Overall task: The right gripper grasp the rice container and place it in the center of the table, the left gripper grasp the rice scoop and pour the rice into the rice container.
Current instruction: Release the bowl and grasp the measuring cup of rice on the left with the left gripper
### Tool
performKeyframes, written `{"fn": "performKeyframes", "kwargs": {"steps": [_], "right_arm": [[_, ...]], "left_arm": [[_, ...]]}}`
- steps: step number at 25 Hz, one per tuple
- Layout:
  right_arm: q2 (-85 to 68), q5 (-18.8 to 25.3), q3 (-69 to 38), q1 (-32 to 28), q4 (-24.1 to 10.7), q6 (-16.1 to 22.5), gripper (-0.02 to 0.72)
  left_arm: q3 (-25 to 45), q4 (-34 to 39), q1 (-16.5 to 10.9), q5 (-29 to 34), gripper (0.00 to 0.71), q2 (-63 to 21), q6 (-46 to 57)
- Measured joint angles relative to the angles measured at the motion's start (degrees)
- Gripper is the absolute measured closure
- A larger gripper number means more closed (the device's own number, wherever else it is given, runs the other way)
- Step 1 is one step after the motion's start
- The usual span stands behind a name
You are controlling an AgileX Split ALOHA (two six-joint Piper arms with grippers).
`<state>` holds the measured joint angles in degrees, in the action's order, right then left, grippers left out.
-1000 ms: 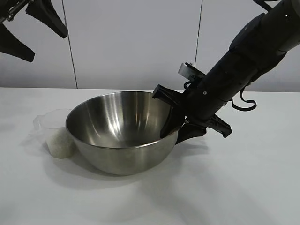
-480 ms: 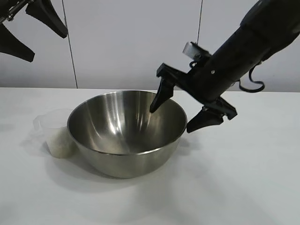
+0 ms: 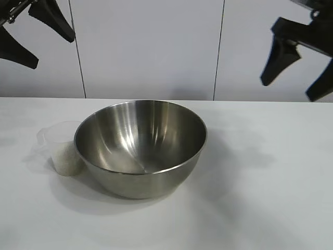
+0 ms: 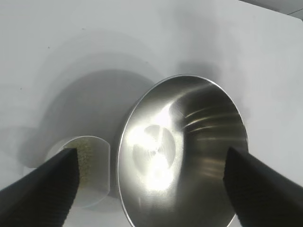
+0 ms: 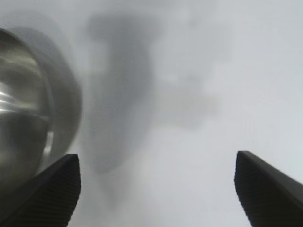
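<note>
The rice container [image 3: 140, 146], a wide shiny steel bowl, stands empty on the white table [image 3: 260, 198] near its middle. The rice scoop [image 3: 62, 148], a small clear plastic cup, touches the bowl's left side and holds white rice [image 3: 66, 159]. My left gripper [image 3: 54, 53] hangs open high at the upper left. Its wrist view looks down on the bowl [image 4: 180, 151] and the scoop [image 4: 87, 175], with nothing between its fingers. My right gripper [image 3: 287, 91] is open and empty, raised at the upper right, well clear of the bowl [image 5: 23, 118].
Grey wall panels stand behind the table. Bare tabletop lies to the right of the bowl and in front of it.
My right gripper has let go of the bowl's right rim, opened, and risen up and to the right. The bowl stays put. The left arm has not moved.
</note>
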<state>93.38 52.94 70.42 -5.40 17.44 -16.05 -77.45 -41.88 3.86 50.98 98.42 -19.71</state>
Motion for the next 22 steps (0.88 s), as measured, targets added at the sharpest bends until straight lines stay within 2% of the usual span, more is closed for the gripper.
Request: {"fn": "performKeyframes", "kwargs": {"steps": [3, 6, 8, 11, 13, 17, 20, 22], "right_arm": [[-0.66, 1.99, 0.08, -5.32, -7.78, 2.90, 0.093], [-0.66, 2.35, 0.38, -10.71, -12.37, 5.49, 0.093], [-0.75, 3.03, 0.38, -13.10, -14.18, 5.60, 0.093], [-2.14, 6.12, 0.38, -14.22, -14.54, 5.64, 0.097], [-4.34, 7.18, 0.38, -14.22, -12.52, 5.67, 0.128], [-13.57, 7.37, 0.33, -14.22, -3.97, 2.86, 0.177], [-22.32, 7.37, 0.07, -14.22, 2.84, -1.40, 0.181], [-28.29, 7.32, -1.28, -14.22, 7.55, -5.67, 0.181]], "left_arm": [[0.00, 0.00, 0.00, 0.00, 0.108, 0.00, 0.00], [0.00, 0.00, 0.00, 0.00, 0.108, 0.00, 0.00], [0.00, 0.00, 0.00, 0.00, 0.108, 0.00, 0.00], [0.00, 0.00, 0.00, 0.00, 0.108, 0.00, 0.00], [0.00, 0.00, 0.00, 0.00, 0.108, 0.00, 0.00], [0.00, 0.00, 0.00, 0.00, 0.108, 0.00, 0.00], [0.00, 0.00, 0.00, 0.00, 0.108, 0.00, 0.00], [0.00, 0.00, 0.00, 0.00, 0.108, 0.00, 0.00]]}}
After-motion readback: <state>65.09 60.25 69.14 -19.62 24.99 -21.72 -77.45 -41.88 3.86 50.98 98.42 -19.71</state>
